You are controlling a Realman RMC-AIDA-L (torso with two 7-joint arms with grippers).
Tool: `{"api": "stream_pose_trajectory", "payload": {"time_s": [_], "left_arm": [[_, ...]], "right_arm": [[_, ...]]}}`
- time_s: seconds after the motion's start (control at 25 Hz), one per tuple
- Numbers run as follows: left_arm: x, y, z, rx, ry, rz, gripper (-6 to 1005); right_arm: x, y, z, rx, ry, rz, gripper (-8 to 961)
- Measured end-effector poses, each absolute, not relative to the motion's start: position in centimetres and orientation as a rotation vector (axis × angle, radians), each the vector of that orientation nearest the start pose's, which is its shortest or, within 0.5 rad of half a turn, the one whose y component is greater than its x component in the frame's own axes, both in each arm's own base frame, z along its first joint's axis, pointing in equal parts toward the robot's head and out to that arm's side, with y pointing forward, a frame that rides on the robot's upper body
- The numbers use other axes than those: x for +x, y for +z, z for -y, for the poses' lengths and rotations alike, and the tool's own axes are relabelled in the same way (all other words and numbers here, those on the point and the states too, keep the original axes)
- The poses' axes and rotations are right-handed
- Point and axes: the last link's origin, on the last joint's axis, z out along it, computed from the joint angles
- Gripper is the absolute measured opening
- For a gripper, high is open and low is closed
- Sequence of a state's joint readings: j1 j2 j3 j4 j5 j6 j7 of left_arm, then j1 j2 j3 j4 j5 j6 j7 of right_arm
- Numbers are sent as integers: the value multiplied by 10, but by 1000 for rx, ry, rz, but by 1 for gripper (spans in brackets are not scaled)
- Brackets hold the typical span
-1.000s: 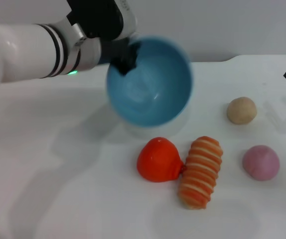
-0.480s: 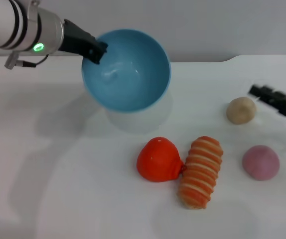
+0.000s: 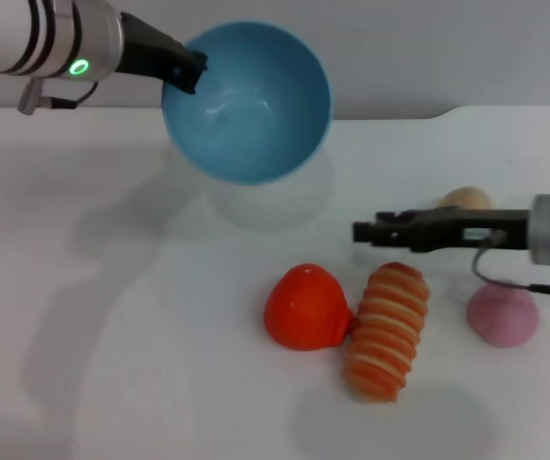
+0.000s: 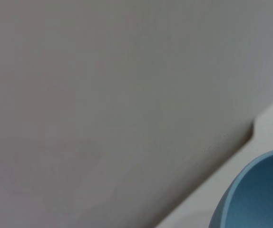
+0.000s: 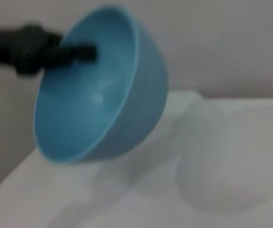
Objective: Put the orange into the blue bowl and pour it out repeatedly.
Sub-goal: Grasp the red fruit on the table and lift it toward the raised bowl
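The blue bowl (image 3: 246, 101) is held off the table at the back, tilted with its empty inside facing me. My left gripper (image 3: 184, 69) is shut on its left rim. The bowl also shows in the left wrist view (image 4: 253, 194) and in the right wrist view (image 5: 98, 109), with the left gripper (image 5: 79, 51) at its rim. The orange (image 3: 304, 307) lies on the white table in front of the bowl, touching a striped loaf. My right gripper (image 3: 361, 231) reaches in from the right, above and behind the loaf, right of the orange and apart from it.
The orange-and-cream striped loaf (image 3: 385, 331) lies right of the orange. A pink ball (image 3: 502, 313) sits at the right. A tan ball (image 3: 467, 197) is partly hidden behind the right arm. The table's back edge (image 3: 467, 110) meets a grey wall.
The left gripper turned the bowl from a steep tilt and lifted it a little higher. The right arm swung in from the right edge toward the orange and loaf.
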State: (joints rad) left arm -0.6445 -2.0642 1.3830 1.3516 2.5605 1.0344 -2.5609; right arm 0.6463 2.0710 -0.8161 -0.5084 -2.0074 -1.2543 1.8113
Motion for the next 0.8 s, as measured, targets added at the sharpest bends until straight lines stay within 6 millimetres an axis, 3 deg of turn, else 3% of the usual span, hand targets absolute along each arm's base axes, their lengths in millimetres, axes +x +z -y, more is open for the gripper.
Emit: {"api": "stream_pose_trajectory", "payload": {"time_s": [0.32, 0.48, 0.8], "left_arm": [[-137, 24, -427, -2299, -24, 631, -1], [-139, 23, -428, -2298, -22, 635, -1], [-139, 21, -428, -2296, -26, 627, -1]], "right_arm": [[233, -75, -365, -2730, 369, -1160, 576], [231, -83, -361, -2772, 318, -1144, 577], [236, -87, -355, -2792, 298, -1140, 487]]}}
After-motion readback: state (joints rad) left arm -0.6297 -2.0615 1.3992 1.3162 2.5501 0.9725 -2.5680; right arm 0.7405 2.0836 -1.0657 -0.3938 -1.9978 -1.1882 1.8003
